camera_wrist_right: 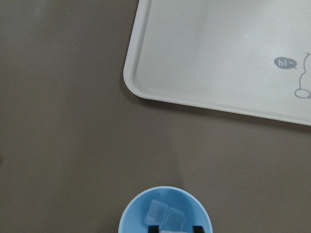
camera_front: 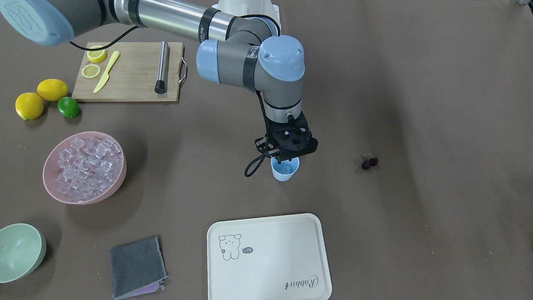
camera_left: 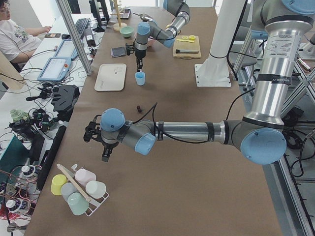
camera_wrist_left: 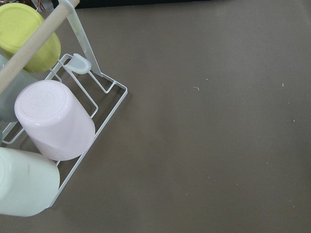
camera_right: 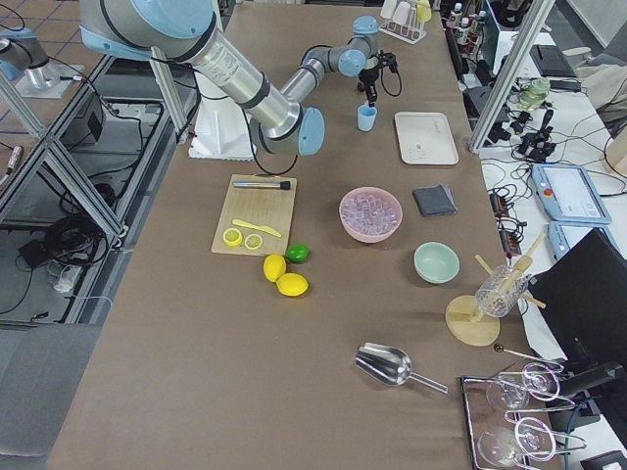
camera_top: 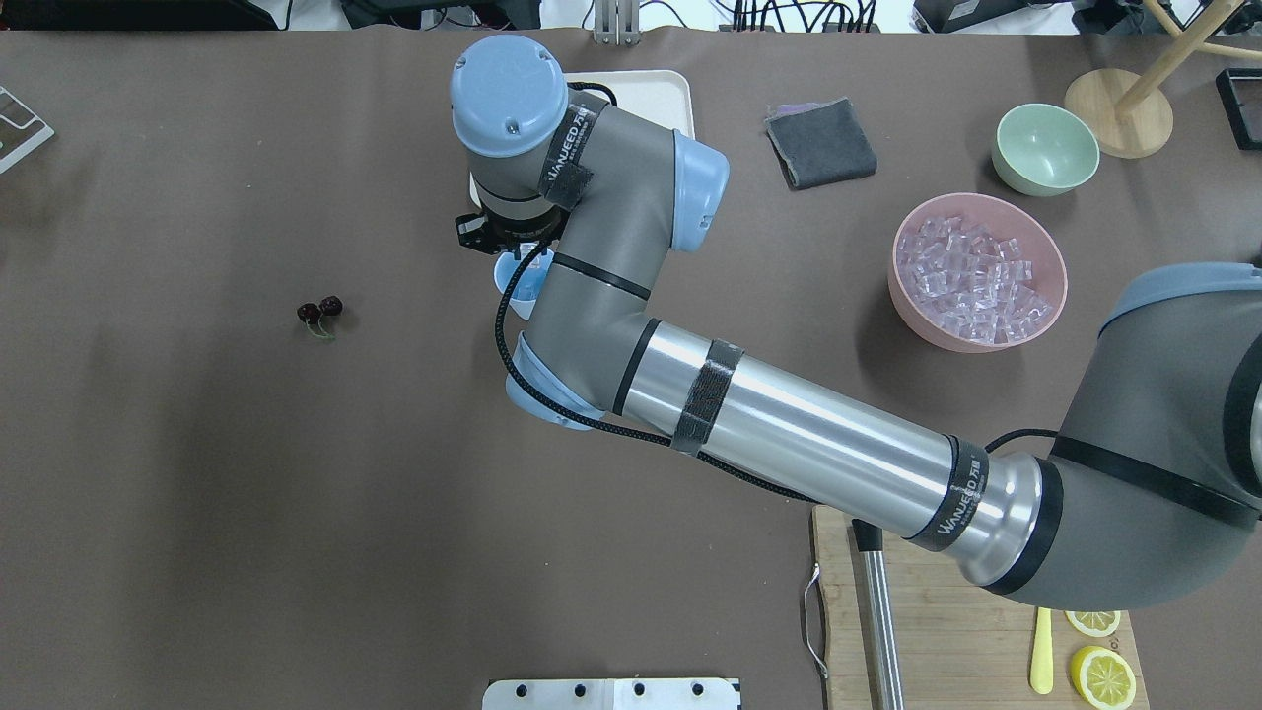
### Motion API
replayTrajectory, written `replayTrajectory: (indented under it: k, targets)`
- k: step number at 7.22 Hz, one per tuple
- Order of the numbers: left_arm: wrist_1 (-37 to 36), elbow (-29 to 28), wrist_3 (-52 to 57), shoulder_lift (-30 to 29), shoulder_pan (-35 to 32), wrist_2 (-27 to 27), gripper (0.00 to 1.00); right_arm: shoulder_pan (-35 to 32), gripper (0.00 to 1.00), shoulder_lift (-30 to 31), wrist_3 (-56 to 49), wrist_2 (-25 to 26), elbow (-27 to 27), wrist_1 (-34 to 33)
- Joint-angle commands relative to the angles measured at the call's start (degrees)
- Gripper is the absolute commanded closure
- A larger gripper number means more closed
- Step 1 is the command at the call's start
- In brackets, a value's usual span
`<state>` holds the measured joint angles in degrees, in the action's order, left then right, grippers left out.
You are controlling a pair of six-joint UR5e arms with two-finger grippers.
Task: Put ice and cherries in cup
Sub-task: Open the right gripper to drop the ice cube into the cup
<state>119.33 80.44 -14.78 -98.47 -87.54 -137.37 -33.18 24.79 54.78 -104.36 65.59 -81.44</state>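
Ice [camera_front: 89, 166]: heaped in pink bowl [camera_front: 104, 196]
Tray [camera_front: 300, 250]: "Rabbit" and "hi~" printed
Cup [camera_front: 285, 173]: upright near tray, cubes seen inside
Right gripper [camera_wrist_right: 175, 228]: held over cup, fingertips slightly parted
Cherries [camera_front: 369, 162]: seen well apart from cup
Left gripper [camera_left: 105, 156]: empty

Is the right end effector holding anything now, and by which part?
An ice cube, between its fingertips: the right end effector hangs over the small light-blue plastic cup, clear ice cubes lying inside.
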Motion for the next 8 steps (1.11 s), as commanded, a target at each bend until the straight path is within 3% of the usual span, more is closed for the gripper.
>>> replayTrajectory:
  k: [1, 2, 4, 5, 8]
  targets:
    - [0.02, 0.06, -0.07, 0.03, 0.00, 0.00, 0.02, 0.92, 0.25, -0.18, 1.80, 1.25, 0.15, 0.49]
    - [0.02, -0.20, 0.02, 0.03, 0.09, 0.17, 0.02, 1.18, 0.08, 0.08, 2.78, 2.48, 0.07, 0.50]
    - [-0.06, 0.15, -0.68, -0.32, 0.09, 0.00, 0.02, -0.21, 0.02, 0.35, 0.35, 1.71, 1.03, 0.41]
    - [-0.07, 0.59, -0.77, -1.28, 1.05, 0.00, 0.02, -2.92, 0.02, 5.13, -1.50, -1.61, 6.08, 0.41]
    - [-0.24, 6.54, -10.41, -3.22, 9.29, 0.52, 0.02, -19.58, 0.02, 33.48, -17.37, -21.44, 33.03, -0.20]
